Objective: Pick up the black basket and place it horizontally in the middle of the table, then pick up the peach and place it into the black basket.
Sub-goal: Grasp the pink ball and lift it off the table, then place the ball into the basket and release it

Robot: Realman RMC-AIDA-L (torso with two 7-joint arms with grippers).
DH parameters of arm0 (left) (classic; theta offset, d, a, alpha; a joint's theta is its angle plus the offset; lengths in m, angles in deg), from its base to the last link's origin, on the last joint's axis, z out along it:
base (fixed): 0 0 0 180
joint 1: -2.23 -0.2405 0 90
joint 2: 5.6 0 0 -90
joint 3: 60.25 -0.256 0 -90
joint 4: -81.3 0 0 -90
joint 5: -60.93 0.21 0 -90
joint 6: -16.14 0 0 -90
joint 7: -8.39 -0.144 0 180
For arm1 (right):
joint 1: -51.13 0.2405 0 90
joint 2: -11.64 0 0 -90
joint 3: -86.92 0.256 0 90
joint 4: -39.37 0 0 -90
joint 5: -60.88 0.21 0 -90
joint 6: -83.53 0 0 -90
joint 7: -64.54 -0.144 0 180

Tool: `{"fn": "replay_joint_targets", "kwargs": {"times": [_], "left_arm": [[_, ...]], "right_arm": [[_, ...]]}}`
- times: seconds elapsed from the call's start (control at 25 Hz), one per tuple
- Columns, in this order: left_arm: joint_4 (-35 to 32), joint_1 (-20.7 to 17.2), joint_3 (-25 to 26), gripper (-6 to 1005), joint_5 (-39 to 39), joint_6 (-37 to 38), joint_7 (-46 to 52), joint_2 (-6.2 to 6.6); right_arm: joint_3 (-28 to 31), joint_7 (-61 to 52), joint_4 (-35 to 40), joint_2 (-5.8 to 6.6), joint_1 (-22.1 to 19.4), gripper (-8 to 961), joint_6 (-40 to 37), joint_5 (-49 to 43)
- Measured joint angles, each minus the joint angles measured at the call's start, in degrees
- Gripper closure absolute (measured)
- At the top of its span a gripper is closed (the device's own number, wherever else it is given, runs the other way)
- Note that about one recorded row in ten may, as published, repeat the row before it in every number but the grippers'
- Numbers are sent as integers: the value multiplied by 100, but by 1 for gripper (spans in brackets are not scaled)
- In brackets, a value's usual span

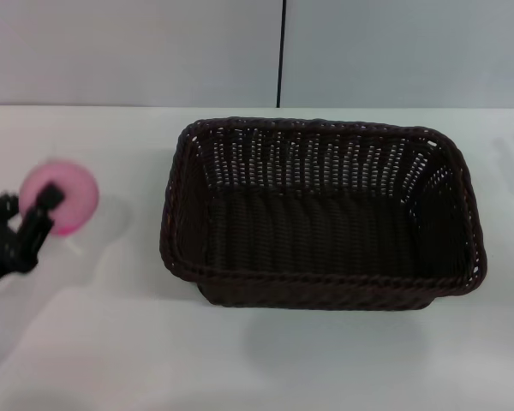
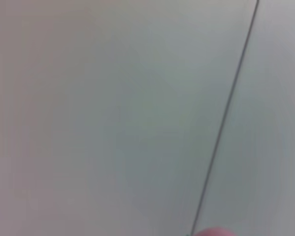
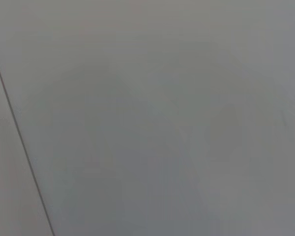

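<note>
Left gripper (image 1: 36,211) pinching smooth round pink peach (image 1: 64,193), left of dark woven rectangular wicker basket (image 1: 321,214) lying lengthwise mid smooth white table (image 1: 111,342). Right gripper unseen.

The large rectangular dark brown-black woven wicker basket (image 1: 321,214) looks rough and ribbed, faintly sheened, with open-weave sides and a braided rim. The small pink ball-like peach (image 1: 68,193) appears smooth and matt. The wide white tabletop (image 1: 111,342) is plain, smooth, softly matt.
</note>
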Motion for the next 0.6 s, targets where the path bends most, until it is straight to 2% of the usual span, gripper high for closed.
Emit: {"fn": "replay_joint_targets", "kwargs": {"times": [0.08, 0.12, 0.32, 0.4, 0.52, 0.56, 0.6], "left_arm": [[0, 0, 0, 771, 0, 0, 0, 0], [156, 326, 108, 782, -17, 433, 53, -4], [299, 591, 56, 802, -4, 508, 78, -10], [483, 1013, -320, 810, 113, 465, 49, -36], [498, 1087, -425, 822, 133, 445, 39, -39], [554, 1275, -717, 826, 152, 274, 26, -58], [554, 1275, -717, 834, 152, 274, 26, -58]], "right_arm": [[-6, 5, -38, 0, -6, 559, 0, 0], [-8, 9, -55, -1, -5, 559, 0, 0], [-6, 14, -129, -9, -15, 560, -2, 0], [-6, 15, -138, -9, -19, 560, -2, 0], [-6, 17, -183, -9, -38, 560, -4, 2], [-6, 17, -183, -9, -38, 560, -4, 2], [-6, 18, -198, -8, -40, 560, -3, 3]]}}
